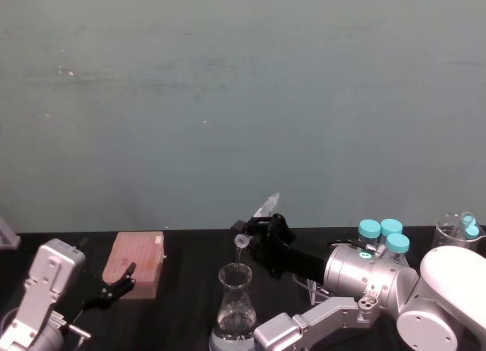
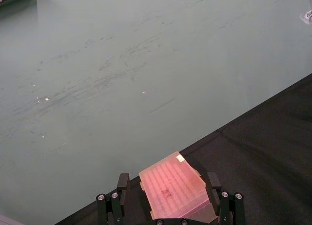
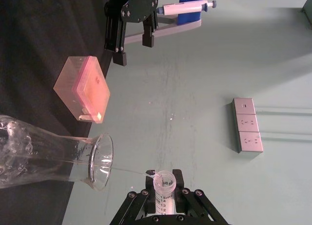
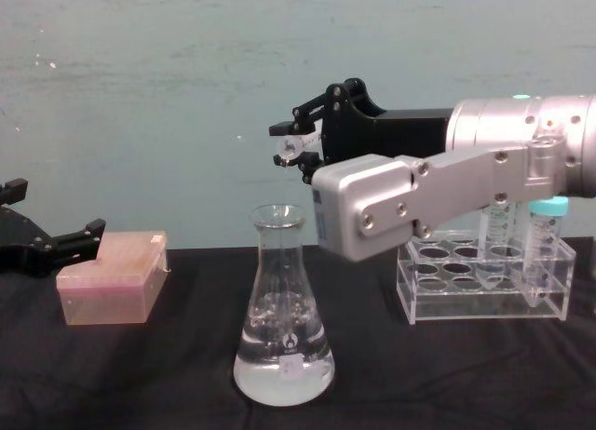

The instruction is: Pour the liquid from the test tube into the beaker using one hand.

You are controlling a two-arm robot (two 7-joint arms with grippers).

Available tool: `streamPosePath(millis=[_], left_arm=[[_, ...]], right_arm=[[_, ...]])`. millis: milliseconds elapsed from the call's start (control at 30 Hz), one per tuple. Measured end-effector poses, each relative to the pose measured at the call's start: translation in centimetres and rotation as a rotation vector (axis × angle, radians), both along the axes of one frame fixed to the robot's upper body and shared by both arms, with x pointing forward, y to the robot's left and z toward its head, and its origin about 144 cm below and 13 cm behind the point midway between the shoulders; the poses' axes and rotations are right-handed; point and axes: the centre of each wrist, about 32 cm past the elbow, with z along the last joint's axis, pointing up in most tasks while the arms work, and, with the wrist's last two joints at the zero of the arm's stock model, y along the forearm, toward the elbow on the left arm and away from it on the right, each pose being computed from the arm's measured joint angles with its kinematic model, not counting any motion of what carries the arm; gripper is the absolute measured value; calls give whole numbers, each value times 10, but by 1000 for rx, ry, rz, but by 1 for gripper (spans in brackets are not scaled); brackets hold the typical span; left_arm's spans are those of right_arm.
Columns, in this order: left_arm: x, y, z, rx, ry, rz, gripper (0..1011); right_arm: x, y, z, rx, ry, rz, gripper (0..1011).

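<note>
The beaker [image 4: 282,309], a clear conical flask, stands upright on the black table with clear liquid [image 4: 282,372] in its base. My right gripper [image 4: 300,143] is shut on the small test tube [image 4: 287,152], held tilted with its mouth just above the beaker's lip. In the head view the test tube [image 1: 258,214] slants down toward the beaker [image 1: 236,305] from my right gripper [image 1: 262,231]. In the right wrist view a thin stream of liquid [image 3: 129,170] runs from the test tube [image 3: 164,183] to the beaker [image 3: 53,154]. My left gripper [image 1: 114,286] rests open beside the pink box.
A pink tip box [image 4: 112,281] lies left of the beaker, in front of my left gripper [image 2: 168,180]. A clear acrylic rack [image 4: 484,286] with teal-capped tubes [image 4: 549,207] stands to the right, behind my right arm. A glass beaker with tubes [image 1: 459,229] sits far right.
</note>
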Motion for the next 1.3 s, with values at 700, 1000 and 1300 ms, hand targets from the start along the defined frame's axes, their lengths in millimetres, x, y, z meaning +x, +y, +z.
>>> streamPosePath(millis=[700,1000,1300], left_arm=[[0,0,0,0,0,0,1000],[0,0,0,0,0,0,1000],[0,0,0,0,0,0,1000]], right_arm=[[1,1,0,-31,-41,6,205],[2,2,-1,-44,-63,11,207],[2,2,-2,-54,-78,14,205]])
